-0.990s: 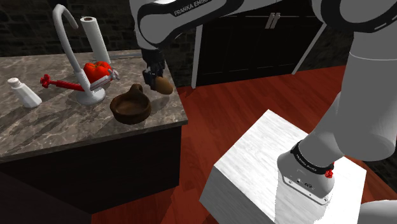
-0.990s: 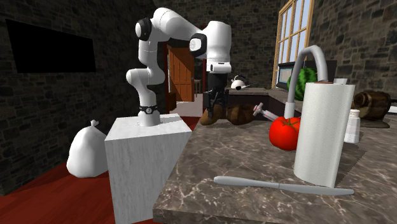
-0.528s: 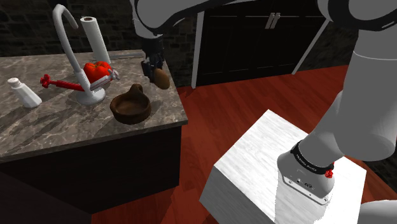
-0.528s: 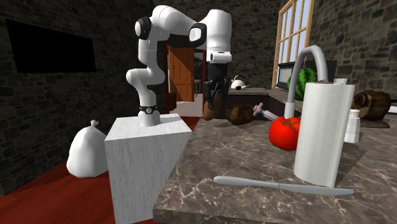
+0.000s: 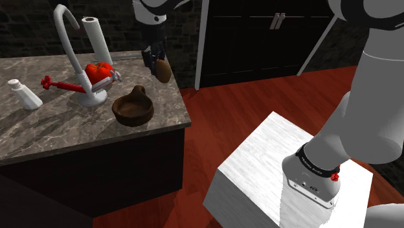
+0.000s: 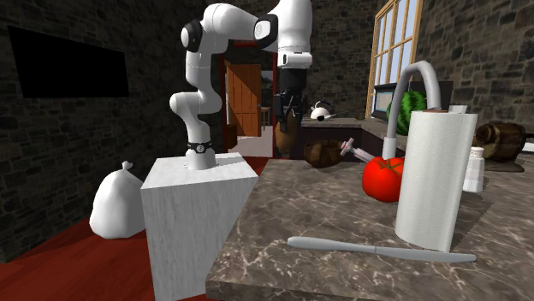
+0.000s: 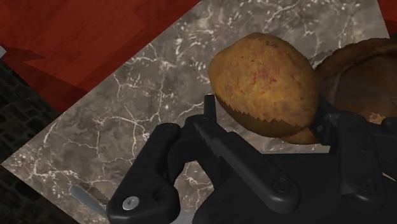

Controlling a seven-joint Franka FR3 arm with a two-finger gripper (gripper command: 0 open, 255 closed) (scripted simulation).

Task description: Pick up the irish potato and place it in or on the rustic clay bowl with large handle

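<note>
Tabletop (image 5: pixel 39 129): you have a dark marbled slab on the shoulder view's left, carrying everything below except the stand.
Stand (image 5: pixel 259 168): your white box sits on the red floor, to the right of the tabletop in the shoulder view.
Arm (image 6: pixel 205 68): you see it rise from the stand and bend over towards the tabletop's right end.
Paper roll (image 5: pixel 97 35): it stands upright at the far side, behind the tomato.
Bowl (image 5: pixel 133 109): your brown handled bowl rests near the tabletop's right end, with nothing in it.
Claw (image 5: pixel 156 63): it is clenched around the potato, fingers pressing both its sides, as your wrist view shows.
Tomato (image 5: pixel 99 70): it is red and lies left of the claw, beside the tap's base.
Potato (image 5: pixel 163 71): your tan potato hangs in the air, gripped, above the tabletop and just beyond the bowl, not touching it.
</note>
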